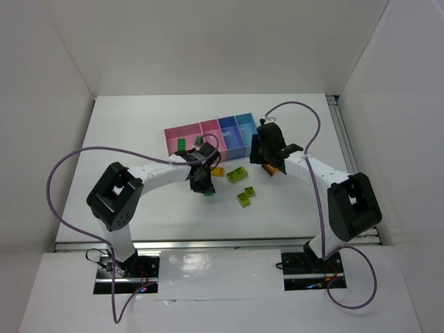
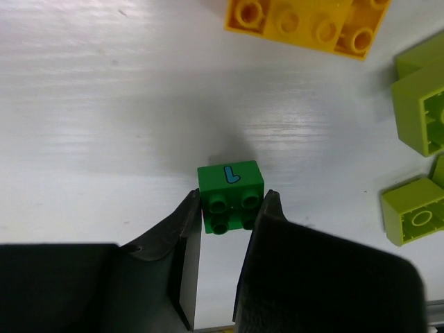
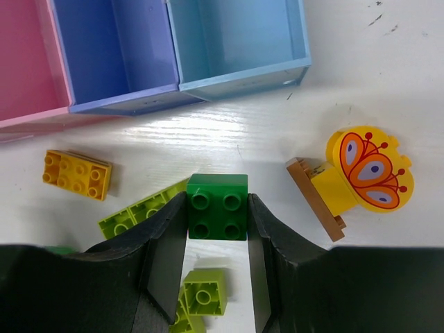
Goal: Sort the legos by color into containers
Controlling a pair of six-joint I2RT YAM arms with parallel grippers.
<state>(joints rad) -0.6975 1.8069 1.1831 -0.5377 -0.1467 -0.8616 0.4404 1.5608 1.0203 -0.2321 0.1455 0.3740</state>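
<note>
Overhead: the left gripper (image 1: 205, 187) reaches down near the containers (image 1: 182, 129), the right gripper (image 1: 267, 161) at their right end. Left wrist: jaws pinch a lettered green brick (image 2: 229, 182) on the table (image 2: 104, 104); lift straight before travelling. Right wrist: jaws clamp a plain green brick (image 3: 217, 206) near the blue bins (image 3: 239, 76); let it go close by.

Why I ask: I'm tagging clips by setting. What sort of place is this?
Probably a robot lab test cell: white walls box in a white table, two arms are bolted at its near edge, with toy bricks and sorting bins laid out.
</note>
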